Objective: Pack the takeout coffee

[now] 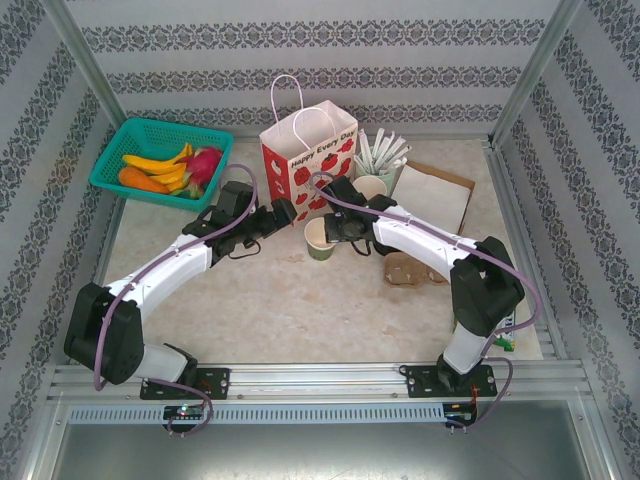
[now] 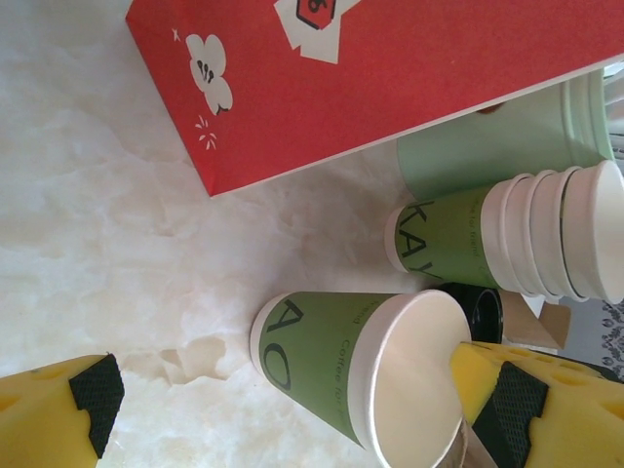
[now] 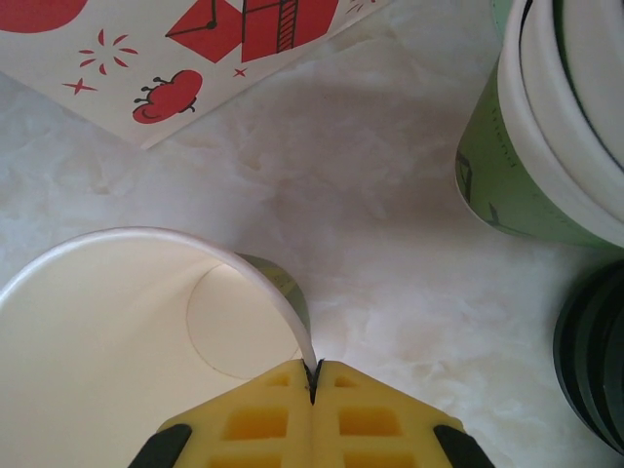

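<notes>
The takeout coffee point(image 1: 319, 240), a small green cup point(image 2: 327, 356) with a cream inside point(image 3: 117, 341), is near the table's middle, just in front of the red-and-white paper bag point(image 1: 308, 152). My right gripper point(image 1: 337, 232) is shut on the cup's rim, and its yellow fingers pinch the cup's wall point(image 3: 312, 382). My left gripper point(image 1: 288, 213) is open just left of the cup and beside the bag's lower corner. In the left wrist view the cup lies ahead between the wide-apart fingers point(image 2: 297, 405). Whether the cup rests on the table or hangs just above it I cannot tell.
A nested stack of green cups point(image 1: 370, 186) point(image 2: 517, 234) point(image 3: 551, 127) stands right of the bag, with black lids point(image 3: 597, 363) beside it. Behind are white sticks point(image 1: 384, 152) and a flat cardboard piece point(image 1: 433, 195). A brown holder point(image 1: 405, 268) lies front right. A teal fruit basket point(image 1: 110, 170) sits far left.
</notes>
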